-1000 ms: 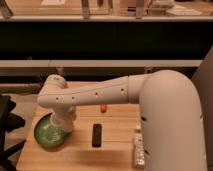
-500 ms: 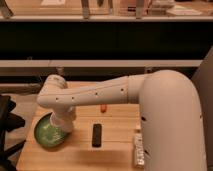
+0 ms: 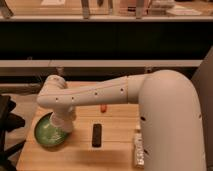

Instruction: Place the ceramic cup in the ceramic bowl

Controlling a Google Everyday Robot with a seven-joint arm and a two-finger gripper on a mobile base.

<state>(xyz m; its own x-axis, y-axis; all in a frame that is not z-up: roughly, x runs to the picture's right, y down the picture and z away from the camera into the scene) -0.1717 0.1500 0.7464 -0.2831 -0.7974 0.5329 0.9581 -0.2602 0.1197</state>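
Observation:
The green ceramic bowl [image 3: 47,134] sits on the wooden table [image 3: 85,155] at the left. My white arm reaches across from the right, and its wrist bends down over the bowl. My gripper [image 3: 62,126] hangs over the bowl's right half, just above its inside. The ceramic cup is hidden; I cannot see it in the gripper or in the bowl.
A black remote [image 3: 96,135] lies on the table right of the bowl. A small orange-red object [image 3: 103,107] lies behind it. A pale packet [image 3: 138,149] lies by the arm's base. A black chair part [image 3: 7,122] stands off the table's left edge. Shelves run along the back.

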